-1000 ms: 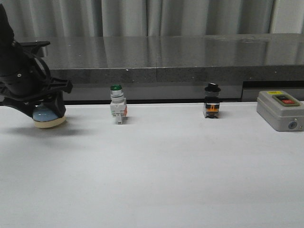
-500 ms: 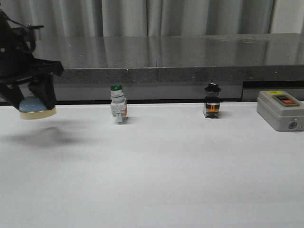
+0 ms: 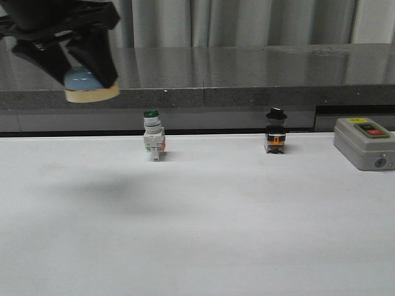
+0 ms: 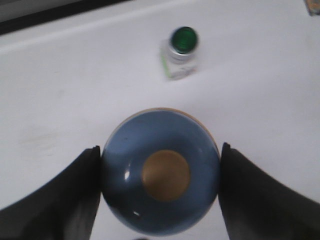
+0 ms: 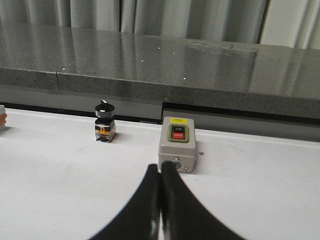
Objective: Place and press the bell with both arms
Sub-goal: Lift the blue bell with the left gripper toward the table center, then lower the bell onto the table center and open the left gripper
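Left gripper is clamped on the bell, one finger on each side of the dome, holding it in the air well above the white table, up at the far-left of the front view with a faint shadow on the surface below. Bell: small light-blue dome on a cream round base; from the left wrist cam the dome looks glossy, deeper blue, with a round tan/cream button at the centre and a thin cream rim just visible at the edge. Green-capped white push-button switch stands upright on the table, below and right of the bell. Black-knob selector switch is further right, grey box with red button at the far right. Right gripper only shows in its own wrist cam: fingers pressed together, nothing between them, pointing toward the grey box.
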`<action>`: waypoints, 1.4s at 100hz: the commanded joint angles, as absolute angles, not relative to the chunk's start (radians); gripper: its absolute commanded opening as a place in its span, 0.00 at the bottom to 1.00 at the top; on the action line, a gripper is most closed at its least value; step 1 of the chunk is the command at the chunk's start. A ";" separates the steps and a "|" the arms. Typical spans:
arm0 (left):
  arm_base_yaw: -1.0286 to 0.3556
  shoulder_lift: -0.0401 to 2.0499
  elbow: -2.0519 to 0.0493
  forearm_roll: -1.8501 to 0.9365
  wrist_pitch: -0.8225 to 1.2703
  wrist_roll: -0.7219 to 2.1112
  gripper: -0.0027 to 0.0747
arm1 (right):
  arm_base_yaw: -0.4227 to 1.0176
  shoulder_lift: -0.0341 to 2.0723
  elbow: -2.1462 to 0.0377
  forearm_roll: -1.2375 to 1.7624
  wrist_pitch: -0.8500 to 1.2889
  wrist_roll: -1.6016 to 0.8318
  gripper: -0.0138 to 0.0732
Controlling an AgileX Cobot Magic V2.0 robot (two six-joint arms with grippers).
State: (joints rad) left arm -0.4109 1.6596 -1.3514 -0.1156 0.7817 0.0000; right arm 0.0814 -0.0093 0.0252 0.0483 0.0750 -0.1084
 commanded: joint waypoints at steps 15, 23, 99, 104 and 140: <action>-0.593 1.636 -1.383 -0.129 0.607 -0.006 0.18 | 0.074 -0.028 0.012 0.038 -0.008 -0.110 0.09; -0.637 1.660 -1.383 -0.129 0.556 -0.006 0.18 | 0.074 -0.028 0.012 0.038 -0.008 -0.110 0.09; -0.712 1.969 -1.383 -0.138 0.383 -0.006 0.18 | 0.074 -0.028 0.012 0.038 -0.008 -0.110 0.09; -0.712 1.971 -1.383 -0.138 0.387 -0.006 0.18 | 0.074 -0.028 0.012 0.038 -0.008 -0.110 0.09; -0.712 1.971 -1.383 -0.138 0.408 -0.006 0.58 | 0.074 -0.028 0.012 0.038 -0.008 -0.110 0.09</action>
